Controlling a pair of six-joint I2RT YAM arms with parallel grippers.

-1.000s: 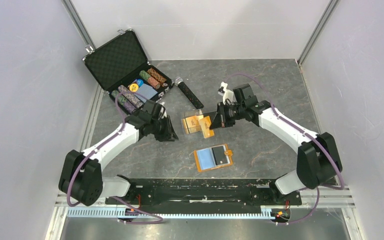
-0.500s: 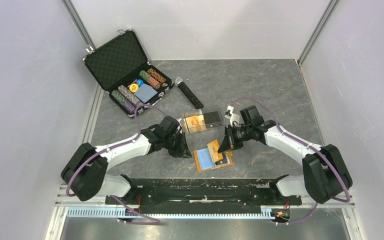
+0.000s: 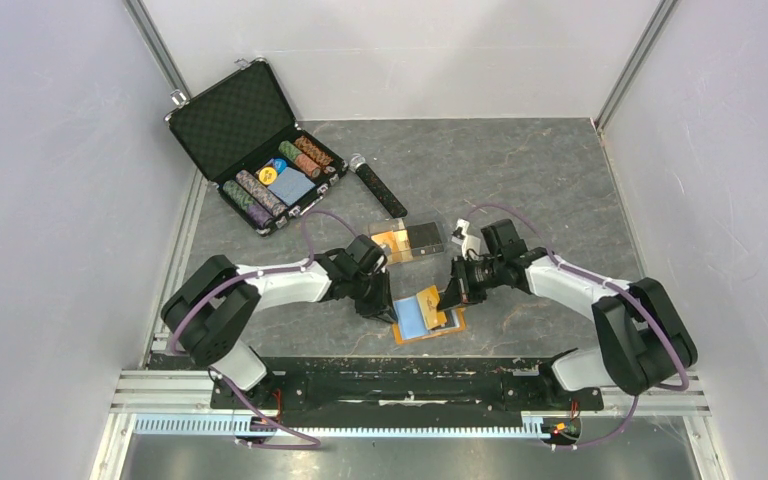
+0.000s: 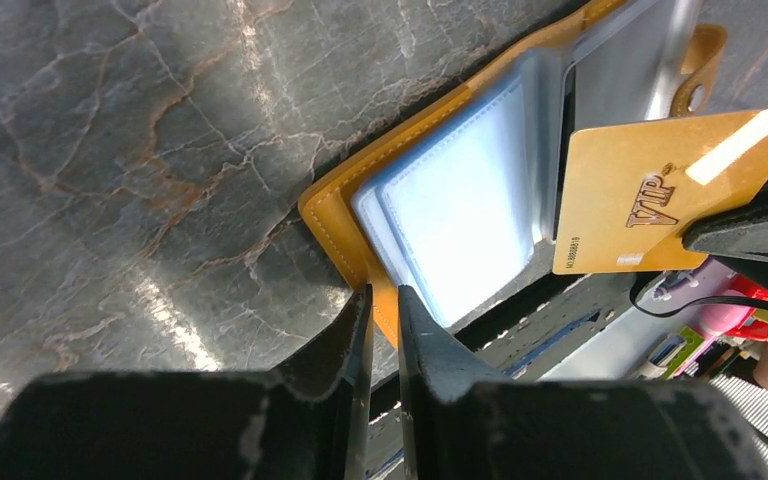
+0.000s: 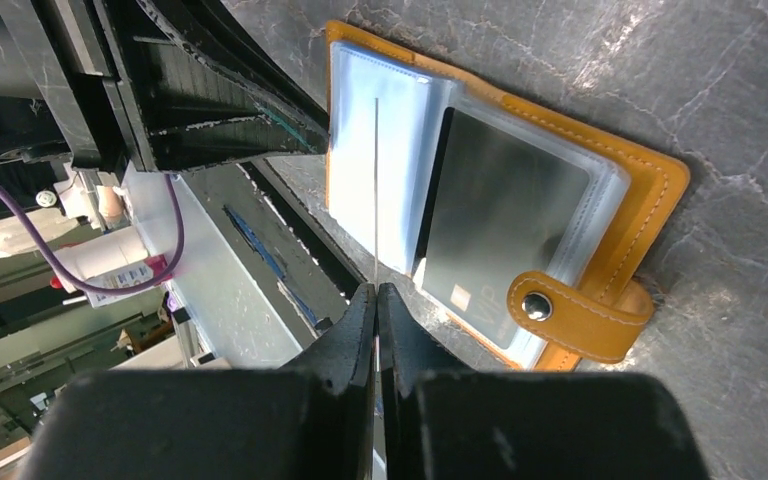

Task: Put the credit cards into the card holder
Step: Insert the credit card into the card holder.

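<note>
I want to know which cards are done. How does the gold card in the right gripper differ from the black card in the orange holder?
The gold card is gold-tan with a VIP mark, while the black card is dark. The gold card is pinched in the shut jaws of the right gripper and tilted over the open card holder. The black card lies flat inside a clear sleeve, already stowed. Both are thin rectangular cards.

1 card (image 3: 430,297) over card holder (image 3: 412,322), more cards (image 3: 407,241) behind it, chip case (image 3: 232,122) far back-L.
</note>
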